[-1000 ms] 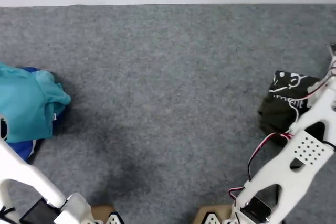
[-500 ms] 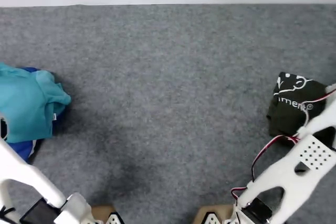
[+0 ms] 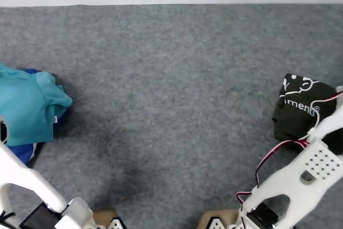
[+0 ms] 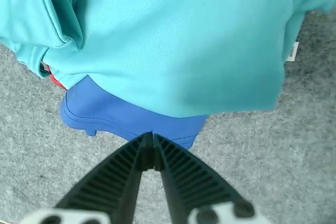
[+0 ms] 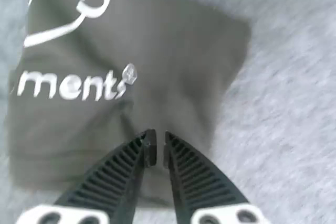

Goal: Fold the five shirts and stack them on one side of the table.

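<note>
- A grey, felt-covered bench seen from above, with a white robot arm at each lower corner.
- At the bench's left edge lies a loosely folded teal shirt on top of a blue shirt, which peeks out from under its near side.
- In the left wrist view, a thin sliver of red cloth shows between the teal and blue layers.
- The left gripper hangs over the near edge of the blue shirt, its black ridged fingers pressed together and holding nothing.
- Near the right edge sits a folded dark shirt with white print.
- The right arm crosses its near corner.
- The right gripper is over the dark shirt, its fingers drawn almost together with a hairline gap; whether cloth is pinched is unclear.
</note>
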Controlling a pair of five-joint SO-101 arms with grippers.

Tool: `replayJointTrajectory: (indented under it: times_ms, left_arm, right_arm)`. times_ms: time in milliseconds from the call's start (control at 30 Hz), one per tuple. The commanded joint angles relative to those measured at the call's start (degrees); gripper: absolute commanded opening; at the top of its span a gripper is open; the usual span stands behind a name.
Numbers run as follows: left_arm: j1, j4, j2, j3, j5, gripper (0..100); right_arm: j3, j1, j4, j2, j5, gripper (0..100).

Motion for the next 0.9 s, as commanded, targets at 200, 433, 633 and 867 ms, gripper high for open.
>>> replayJointTrajectory:
  times_ms: [200, 433, 633, 867]
  left_arm:
    - [0.4, 0.6, -1.8, -0.6, -0.2, 1]
    - [0.4, 1.3, -1.8, -0.7, -0.2, 1]
    - [0.4, 1.3, -1.8, -0.5, -0.2, 1]
    - [0.4, 1.3, -1.5, -0.4, -0.2, 1]
  right_arm:
    - [28.4, -2.2, -1.9, -14.5, 0.6, 1.0]
    - [28.9, -2.2, -8.0, -14.5, 0.6, 1.0]
    - [29.8, -2.2, -8.9, -12.8, 0.6, 1.0]
    - [32.1, -2.3, -4.3, -4.3, 0.7, 1.0]
